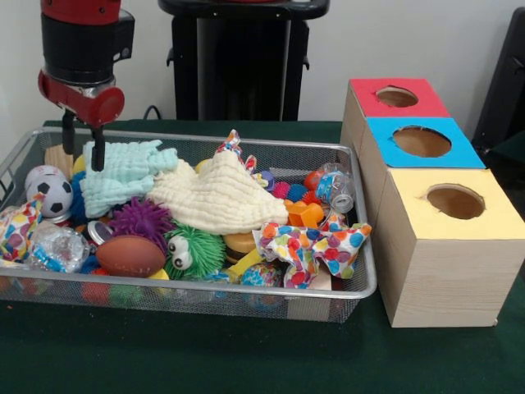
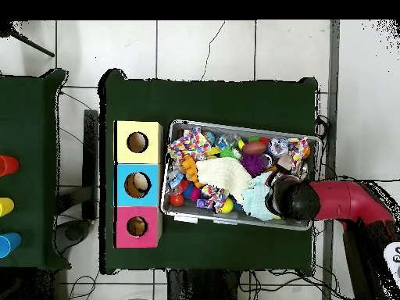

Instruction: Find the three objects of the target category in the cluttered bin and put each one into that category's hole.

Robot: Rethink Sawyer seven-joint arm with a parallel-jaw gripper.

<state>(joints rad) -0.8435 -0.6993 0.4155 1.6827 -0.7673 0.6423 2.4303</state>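
i hold the tool [image 1: 84, 146], its fingers apart and empty, over the blue cloth [image 1: 121, 174] in the bin [image 1: 349, 220] to search beneath.

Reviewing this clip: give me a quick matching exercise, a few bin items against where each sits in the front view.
Things:
1. soccer ball
2. brown football
3. gripper
4. yellow-topped box

Places:
A. outside the bin, nearest the camera in the row of boxes
B. left end of the bin
C. above the pale blue cloth
D. near wall of the bin, beside the green googly-eyed toy

Pairs: 1-B, 2-D, 3-C, 4-A
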